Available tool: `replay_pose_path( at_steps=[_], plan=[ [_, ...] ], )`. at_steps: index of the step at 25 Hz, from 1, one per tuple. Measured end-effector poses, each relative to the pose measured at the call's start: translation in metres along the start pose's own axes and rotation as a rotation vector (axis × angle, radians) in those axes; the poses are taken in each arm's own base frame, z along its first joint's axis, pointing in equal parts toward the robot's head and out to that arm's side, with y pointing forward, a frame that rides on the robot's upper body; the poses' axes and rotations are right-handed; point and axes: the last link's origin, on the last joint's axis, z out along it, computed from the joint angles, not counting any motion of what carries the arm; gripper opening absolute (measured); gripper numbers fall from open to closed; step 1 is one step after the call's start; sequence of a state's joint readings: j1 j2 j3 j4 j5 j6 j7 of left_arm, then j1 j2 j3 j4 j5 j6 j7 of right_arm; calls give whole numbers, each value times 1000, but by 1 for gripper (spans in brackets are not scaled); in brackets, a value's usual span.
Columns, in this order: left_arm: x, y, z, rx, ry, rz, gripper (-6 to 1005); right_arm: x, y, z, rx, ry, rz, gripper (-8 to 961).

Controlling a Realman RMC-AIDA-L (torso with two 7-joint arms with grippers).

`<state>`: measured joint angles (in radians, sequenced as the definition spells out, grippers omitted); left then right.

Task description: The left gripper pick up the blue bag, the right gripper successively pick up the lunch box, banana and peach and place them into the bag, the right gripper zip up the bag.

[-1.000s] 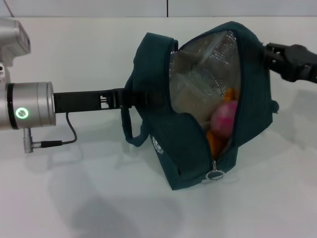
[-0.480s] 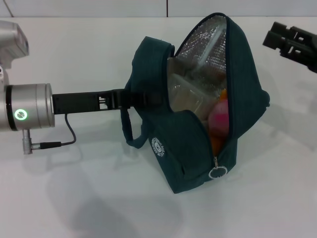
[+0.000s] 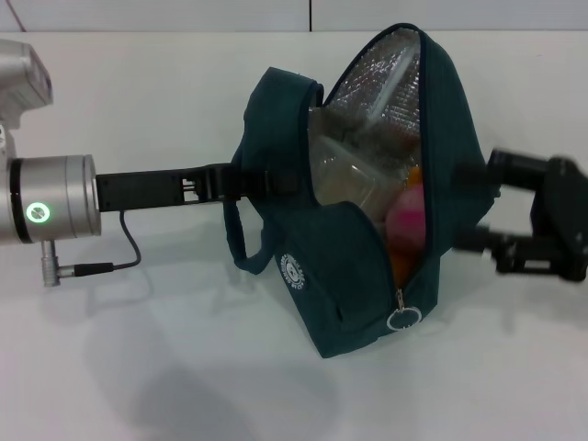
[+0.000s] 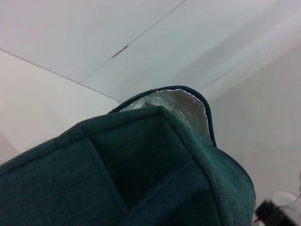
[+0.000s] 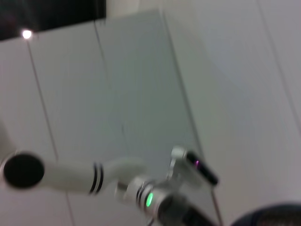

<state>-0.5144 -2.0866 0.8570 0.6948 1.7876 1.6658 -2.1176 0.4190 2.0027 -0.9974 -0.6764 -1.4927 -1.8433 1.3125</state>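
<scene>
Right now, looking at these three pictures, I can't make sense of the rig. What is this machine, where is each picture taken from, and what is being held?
This is a robot with two arms, each ending in a black two-fingered claw. The wide picture comes from a camera on its head, looking down at a white table. The other two come from cameras on its wrists.

In the head view the left gripper reaches in from the left and holds up the blue bag, gripping it at the handle side. The bag's mouth is unzipped and shows its silver lining. Inside you can see the lunch box, the pink peach and a bit of the orange-yellow banana. The right gripper is open, beside the bag's right wall.

The left wrist view shows only the bag's fabric close up. The right wrist view points away, towards the wall.
</scene>
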Motion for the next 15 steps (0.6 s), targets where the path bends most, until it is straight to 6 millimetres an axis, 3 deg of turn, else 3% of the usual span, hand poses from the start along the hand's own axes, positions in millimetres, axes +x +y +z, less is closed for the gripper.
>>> replay_pose_path(
  at_steps=[8, 15],
  plan=[
    [1, 1, 0, -1, 0, 6, 49, 36, 19, 0, -94, 194, 7, 774],
    [1, 1, -1, 0, 0, 8, 49, 54, 15, -3, -66, 319, 17, 773]
  ],
)
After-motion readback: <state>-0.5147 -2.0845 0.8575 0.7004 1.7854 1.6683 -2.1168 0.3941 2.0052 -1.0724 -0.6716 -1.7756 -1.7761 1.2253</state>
